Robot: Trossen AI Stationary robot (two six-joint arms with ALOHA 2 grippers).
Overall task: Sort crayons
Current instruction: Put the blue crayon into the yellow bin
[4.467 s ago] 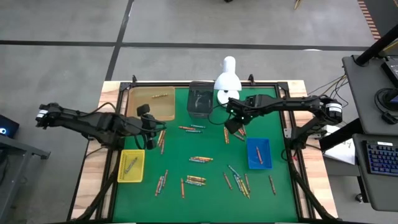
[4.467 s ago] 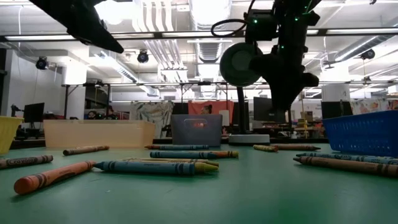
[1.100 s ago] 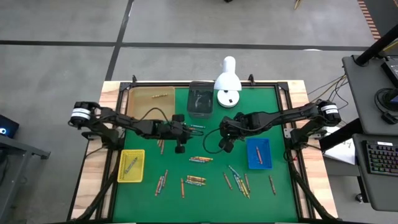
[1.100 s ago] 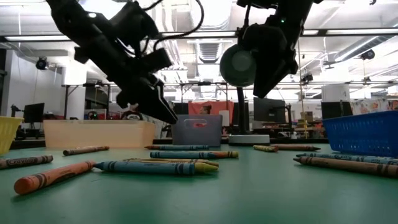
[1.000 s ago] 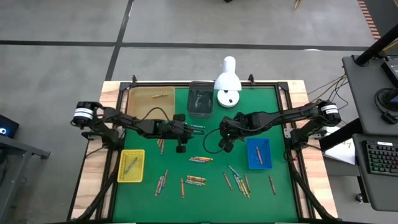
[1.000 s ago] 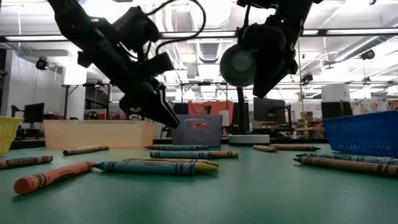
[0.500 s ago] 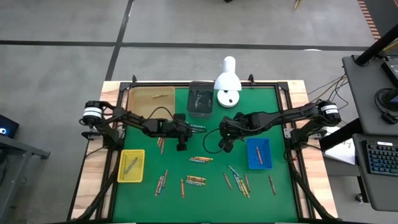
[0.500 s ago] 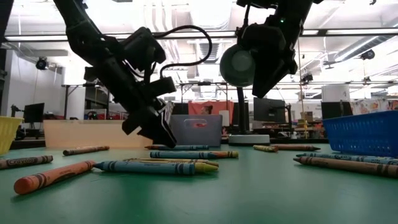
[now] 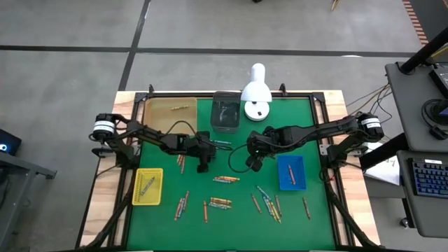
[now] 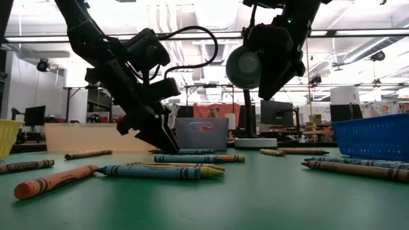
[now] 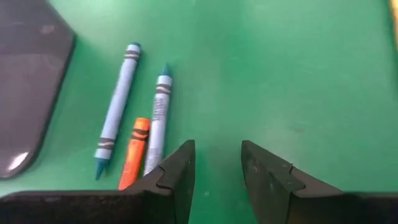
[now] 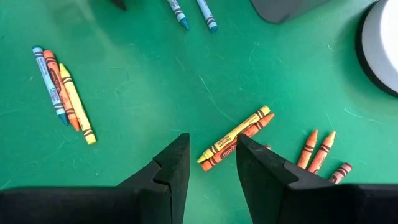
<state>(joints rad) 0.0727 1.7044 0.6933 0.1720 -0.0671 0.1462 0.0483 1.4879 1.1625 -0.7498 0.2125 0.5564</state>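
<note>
Two claws hang over the green worktop (image 9: 294, 224), and you have both with fingers apart and nothing between them. Your left claw (image 9: 203, 165) sits low near the middle of the mat; its wrist view shows the left claw (image 11: 214, 168) parted over bare green, with two blue crayons (image 11: 118, 106) and an orange crayon (image 11: 132, 155) lying just beside one finger, close to the edge of the grey bin (image 11: 28, 81). Your right claw (image 9: 253, 164) hovers well above the surface, just beside the blue tray (image 9: 282, 180). From its wrist, the right claw (image 12: 209, 162) stands open above a yellow-and-orange crayon pair (image 12: 236, 138), with a blue, orange and yellow trio (image 12: 62, 93) lying off to one side.

As for containers: the blue tray holds at least one crayon. The yellow tray (image 9: 137, 196), near your left arm, holds just one. The clear tan tray (image 9: 155, 120) beyond the left claw has one small crayon in it. The grey bin (image 9: 225, 112) stands past both claws; you cannot tell its contents. Beside it stands a white lamp (image 9: 256, 87).

Most of the crayons (image 9: 225, 179) lie loose on the mat, scattered nearer you than both claws.
</note>
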